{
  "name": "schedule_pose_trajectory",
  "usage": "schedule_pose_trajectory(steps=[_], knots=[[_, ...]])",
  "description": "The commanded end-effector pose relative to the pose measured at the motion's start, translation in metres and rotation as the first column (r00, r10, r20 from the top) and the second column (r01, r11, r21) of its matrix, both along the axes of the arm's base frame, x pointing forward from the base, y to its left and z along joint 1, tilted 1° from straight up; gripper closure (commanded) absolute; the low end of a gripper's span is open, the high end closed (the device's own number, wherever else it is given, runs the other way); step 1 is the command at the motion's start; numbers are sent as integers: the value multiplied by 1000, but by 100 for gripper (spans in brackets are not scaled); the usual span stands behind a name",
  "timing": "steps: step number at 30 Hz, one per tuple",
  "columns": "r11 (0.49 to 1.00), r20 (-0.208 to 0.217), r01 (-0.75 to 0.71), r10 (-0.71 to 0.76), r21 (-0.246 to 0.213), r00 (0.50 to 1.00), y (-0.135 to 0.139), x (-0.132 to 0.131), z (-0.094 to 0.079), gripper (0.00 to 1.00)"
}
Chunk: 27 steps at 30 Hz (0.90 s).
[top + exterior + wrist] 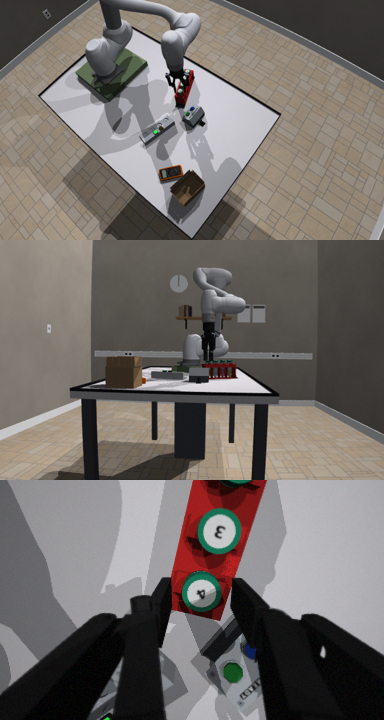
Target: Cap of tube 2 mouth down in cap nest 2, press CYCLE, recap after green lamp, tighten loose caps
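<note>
The red decapping station (184,87) holds tubes with green-rimmed caps. In the wrist view cap 4 (201,591) and cap 3 (219,531) both sit on their tubes. My gripper (201,592) hangs straight down over the near end of the rack (219,370). Its fingers stand partly apart on either side of cap 4, with a gap on each side, just above it and holding nothing. The cap tray (157,130) shows its green lamp (155,131) lit, and its nests look empty. The key housing (193,115) carries the blue key (192,108) and the green key (232,671).
An orange multimeter (170,172) and an open cardboard box (187,187) lie near the table's far end from the arm. The arm's base stands on a green plate (111,72). The key housing sits close beside the rack's end.
</note>
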<state>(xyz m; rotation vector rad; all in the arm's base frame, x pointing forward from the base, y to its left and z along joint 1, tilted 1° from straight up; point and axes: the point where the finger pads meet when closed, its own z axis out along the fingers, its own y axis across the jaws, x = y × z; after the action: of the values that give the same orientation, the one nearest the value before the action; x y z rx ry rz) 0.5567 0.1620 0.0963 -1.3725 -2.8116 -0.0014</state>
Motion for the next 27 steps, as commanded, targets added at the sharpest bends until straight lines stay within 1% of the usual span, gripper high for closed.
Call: schedule_pose_trajectory(steps=[1,19,20,27], knots=[[1000,1,0,0,1,1000,0,0,-1,59],[1000,1,0,0,1,1000,0,0,-7,59],[1000,1,0,0,1,1000,0,0,-7,70],[1000,1,0,0,1,1000,0,0,-7,70]])
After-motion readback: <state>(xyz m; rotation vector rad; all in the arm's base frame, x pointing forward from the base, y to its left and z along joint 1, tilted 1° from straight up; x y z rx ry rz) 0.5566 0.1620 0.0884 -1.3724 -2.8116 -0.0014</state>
